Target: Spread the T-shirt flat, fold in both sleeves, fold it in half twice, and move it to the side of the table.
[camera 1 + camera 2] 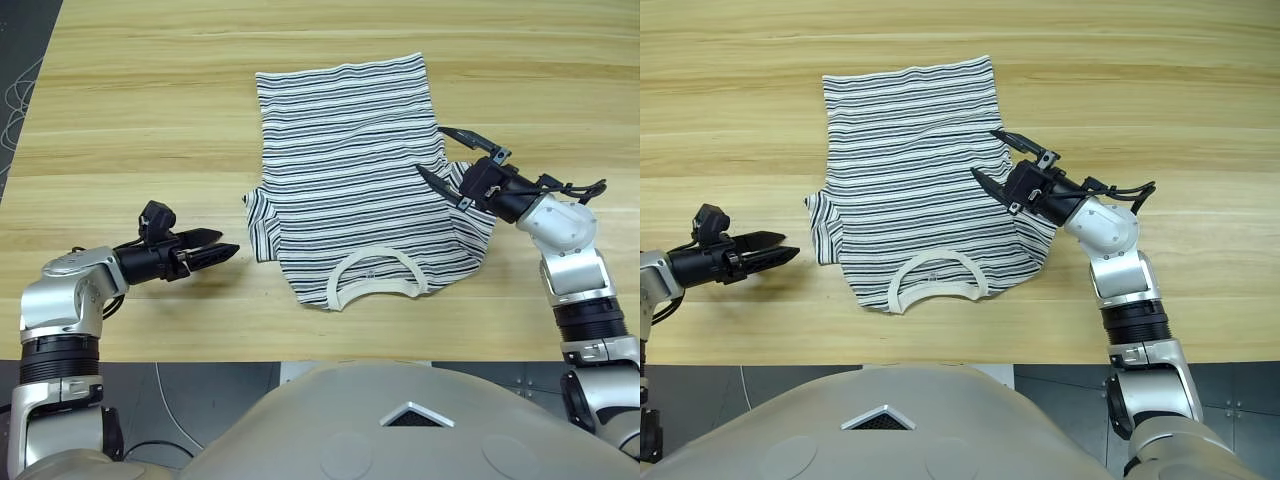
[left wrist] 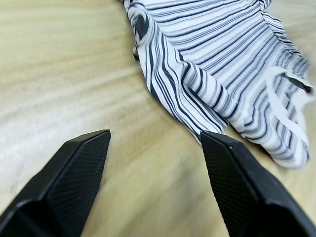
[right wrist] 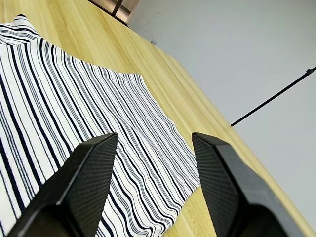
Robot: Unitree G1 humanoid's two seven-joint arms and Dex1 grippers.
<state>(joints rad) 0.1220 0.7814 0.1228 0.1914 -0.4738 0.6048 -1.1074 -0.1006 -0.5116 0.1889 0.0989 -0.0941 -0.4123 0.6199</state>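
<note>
My right pincer (image 1: 430, 148) hangs with its jaws wide and nothing between them, over the right edge of the T-shirt (image 1: 345, 170), about halfway along the garment's length. The cloth under it still sticks out to the right there (the sleeve on that side looks rumpled, not tucked). My left pincer (image 1: 230, 240) is also parted and empty. It sits low over the bare table (image 1: 120, 100), pointing right at the left sleeve (image 1: 257, 215), near it but not touching.

The shirt's long axis runs near to far: collar (image 1: 345, 290) at the near end, toward me, and hem at the far end.

I judge that the left arm is the nearer one for grasping the left sleeve. For the halving fold, both pincers would have to work along that near-far line.
</note>
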